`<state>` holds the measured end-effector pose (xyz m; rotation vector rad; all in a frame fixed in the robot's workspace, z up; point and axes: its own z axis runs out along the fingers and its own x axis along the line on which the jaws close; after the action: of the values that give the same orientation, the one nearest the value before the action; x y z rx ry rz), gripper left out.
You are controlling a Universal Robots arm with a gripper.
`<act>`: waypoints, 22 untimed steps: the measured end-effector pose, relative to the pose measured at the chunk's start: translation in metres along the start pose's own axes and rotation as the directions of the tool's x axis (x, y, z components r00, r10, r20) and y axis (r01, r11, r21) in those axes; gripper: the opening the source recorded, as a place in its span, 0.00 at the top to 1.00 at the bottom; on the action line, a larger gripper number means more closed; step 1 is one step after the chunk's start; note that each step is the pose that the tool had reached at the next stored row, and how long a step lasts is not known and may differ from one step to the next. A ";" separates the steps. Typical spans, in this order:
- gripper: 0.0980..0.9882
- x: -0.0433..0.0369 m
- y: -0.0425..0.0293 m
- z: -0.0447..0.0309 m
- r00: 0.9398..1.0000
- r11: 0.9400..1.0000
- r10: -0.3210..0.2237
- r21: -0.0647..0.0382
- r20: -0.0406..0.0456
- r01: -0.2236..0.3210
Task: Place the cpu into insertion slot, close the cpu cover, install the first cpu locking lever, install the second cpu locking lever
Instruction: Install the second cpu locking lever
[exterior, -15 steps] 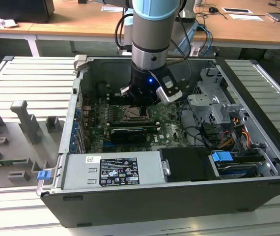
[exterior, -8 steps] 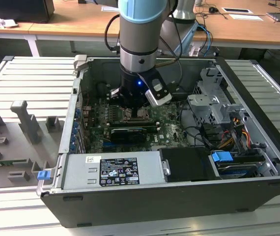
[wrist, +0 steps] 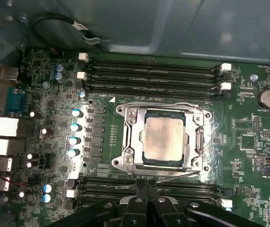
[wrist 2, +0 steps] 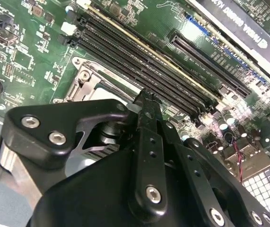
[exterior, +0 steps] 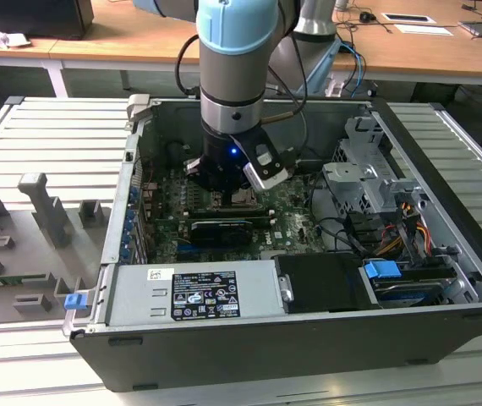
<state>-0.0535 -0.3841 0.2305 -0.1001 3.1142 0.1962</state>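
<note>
Hovering just above the green motherboard (wrist: 248, 142): gripper (wrist: 147, 187), fingers pressed together, gripping nothing. Item: cpu (wrist: 164, 137), seated in the insertion slot (wrist: 199, 142), silver top exposed. Item: cpu cover (wrist: 131, 142), lying flat around the chip. Memory slots (wrist: 154, 75) flank the socket.

Room light falls evenly from overhead, bright on the ribbed table (exterior: 30, 144) and dimmer inside the case (exterior: 444, 254), where the arm (exterior: 232, 76) shades the board. A blue lamp (exterior: 235, 152) glows on the wrist. In the first wrist view the cpu (wrist: 164, 137) shines pale with mild glare; in the second, the near gripper (wrist 2: 147, 101) looks soft and the board (wrist 2: 26, 52) crisp.
</note>
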 end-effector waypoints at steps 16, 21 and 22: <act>0.99 0.0149 -0.0029 0.0123 1.000 0.998 -0.023 -0.051 0.001 0.023; 0.99 0.0172 -0.0036 0.0127 1.000 0.997 -0.023 -0.071 0.003 0.023; 0.99 0.0195 -0.0040 0.0127 1.000 0.997 -0.023 -0.075 0.003 0.023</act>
<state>-0.0725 -0.3876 0.2169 -0.1369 3.1019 0.3120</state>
